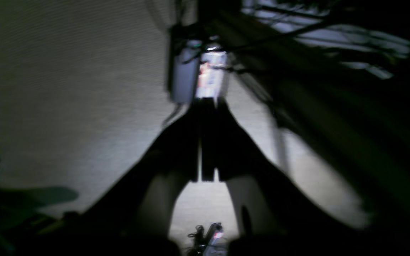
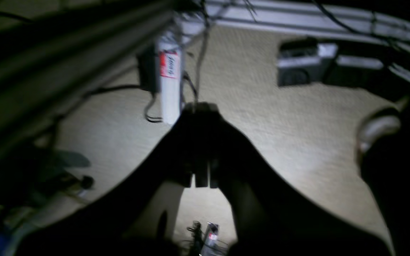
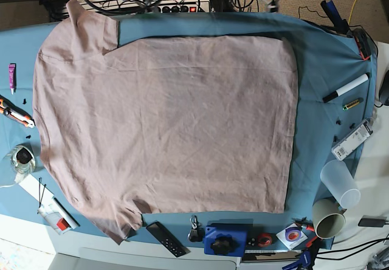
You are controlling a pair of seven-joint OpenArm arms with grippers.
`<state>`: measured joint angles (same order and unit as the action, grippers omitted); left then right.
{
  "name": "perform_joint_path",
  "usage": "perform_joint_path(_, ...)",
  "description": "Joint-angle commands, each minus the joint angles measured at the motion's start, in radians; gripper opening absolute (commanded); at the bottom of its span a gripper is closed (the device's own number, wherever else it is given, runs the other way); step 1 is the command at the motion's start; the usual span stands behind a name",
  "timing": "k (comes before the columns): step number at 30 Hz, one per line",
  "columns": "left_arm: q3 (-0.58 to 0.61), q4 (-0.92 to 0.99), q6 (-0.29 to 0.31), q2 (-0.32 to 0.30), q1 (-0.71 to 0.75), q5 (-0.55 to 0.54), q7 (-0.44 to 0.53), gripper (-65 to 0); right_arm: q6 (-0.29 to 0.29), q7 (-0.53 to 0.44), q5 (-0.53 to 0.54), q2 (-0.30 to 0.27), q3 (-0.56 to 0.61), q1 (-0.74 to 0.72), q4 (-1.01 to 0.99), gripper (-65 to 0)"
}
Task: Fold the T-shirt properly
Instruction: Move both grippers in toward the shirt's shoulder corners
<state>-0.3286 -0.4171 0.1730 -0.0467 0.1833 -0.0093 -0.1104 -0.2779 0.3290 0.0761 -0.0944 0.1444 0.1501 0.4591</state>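
The mauve T-shirt (image 3: 164, 124) lies spread flat on the blue-teal cloth (image 3: 319, 69), neck side to the left and hem to the right. One sleeve is at the top left and one at the bottom left. Both arms are pulled back past the table's far edge, away from the shirt. In the left wrist view, my left gripper (image 1: 208, 105) hangs over the carpet floor with its dark fingers pressed together and nothing between them. In the right wrist view, my right gripper (image 2: 200, 106) looks the same, fingers together and empty. Both wrist views are dark and blurred.
A marker (image 3: 345, 88), a white remote (image 3: 352, 140), a clear cup (image 3: 339, 183) and a paper cup (image 3: 328, 218) lie along the right edge. A black remote (image 3: 165, 238) and a blue tool (image 3: 225, 239) are at the front. A cutter (image 3: 17, 114) and tape (image 3: 21, 159) are at the left.
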Motion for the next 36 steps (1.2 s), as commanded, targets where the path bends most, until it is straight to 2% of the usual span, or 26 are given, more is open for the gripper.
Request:
perform_joint_path(1, -0.001, -0.022, 0.003, -0.016, 0.023, -0.001, 0.005, -65.0, -0.005, 0.014, 0.011, -0.013, 0.0, 0.0, 0.006, -65.0)
perform_joint_path(6, -0.001, -0.149, 0.002, -0.064, 0.132, -0.001, -0.005, -65.0, -0.005, 0.087, 0.094, -0.062, 0.0, 0.031, 0.045, -65.0)
perform_joint_path(11, -0.001, -0.322, 0.003, -0.087, 0.256, -0.002, -0.015, -65.0, -0.005, 0.145, 0.145, -0.113, 0.0, 0.142, 0.207, -65.0)
perform_joint_path(17, -0.001, -0.561, 0.003, -0.095, 0.399, -0.074, -0.127, -65.0, -0.005, 0.251, 0.205, -0.177, -0.002, 0.316, 0.476, -65.0)
perform_joint_path(24, -0.002, -0.873, 0.003, -0.095, 0.586, -0.203, -0.251, -65.0, -0.005, 0.329, 0.212, -0.256, -0.019, 0.544, 0.84, -65.0)
perform_joint_path(26, -0.002, -0.965, 0.003, -0.095, 0.639, -0.22, -0.274, -65.0, -0.005, 0.357, 0.23, -0.257, -0.068, 0.611, 0.939, -65.0)
perform_joint_path(31, -0.002, -1.199, 0.002, -0.095, 0.769, -0.262, -0.338, -65.0, -0.009, 0.446, 0.367, -0.257, -0.24, 0.758, 1.153, -65.0)
perform_joint_path(36, -0.002, -1.416, -0.034, -0.095, 0.861, -0.273, -0.346, -65.0, -0.092, 0.487, 0.469, -0.253, -0.436, 0.838, 1.308, -65.0)
